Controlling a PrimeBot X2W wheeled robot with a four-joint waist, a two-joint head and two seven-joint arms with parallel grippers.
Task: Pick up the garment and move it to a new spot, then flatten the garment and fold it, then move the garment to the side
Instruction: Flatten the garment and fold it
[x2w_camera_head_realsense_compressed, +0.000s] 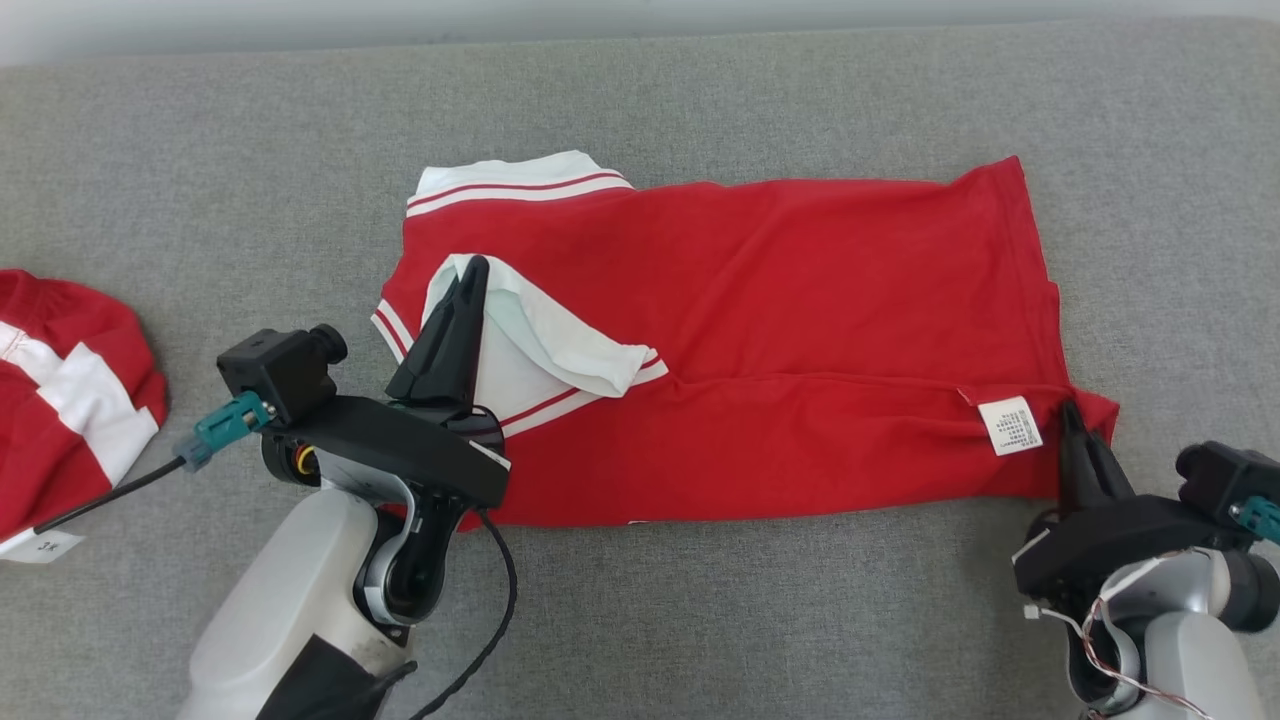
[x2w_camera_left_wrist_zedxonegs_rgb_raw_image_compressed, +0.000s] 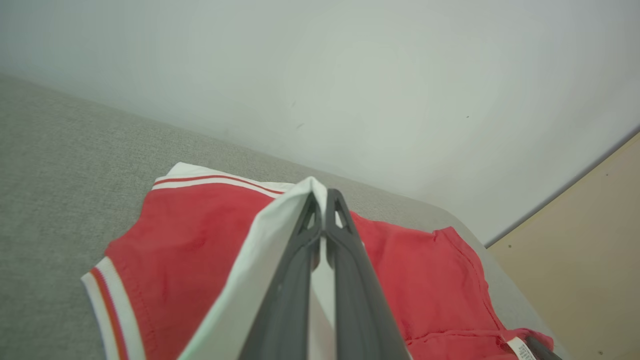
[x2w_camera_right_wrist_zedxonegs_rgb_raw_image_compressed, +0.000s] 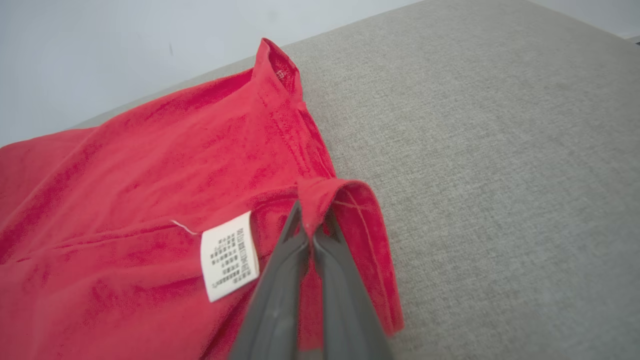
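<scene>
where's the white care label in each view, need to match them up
Head view: care label on the red garment, lower right, just left of the right claw.
Left wrist view: label at the bottom edge, far right.
Right wrist view: label left of centre, beside that claw.
Shared landmark: the red hem corner that the right claw pinches, next to the label.

The shirt (x2w_camera_head_realsense_compressed: 800, 300) is red, with a white flap (x2w_camera_head_realsense_compressed: 560, 350) and white bands (x2w_camera_head_realsense_compressed: 520, 190) carrying a red stripe. Its care label (x2w_camera_head_realsense_compressed: 1010, 425) is white with dark print. The upholstery (x2w_camera_head_realsense_compressed: 700, 90) is mottled grey.
</scene>
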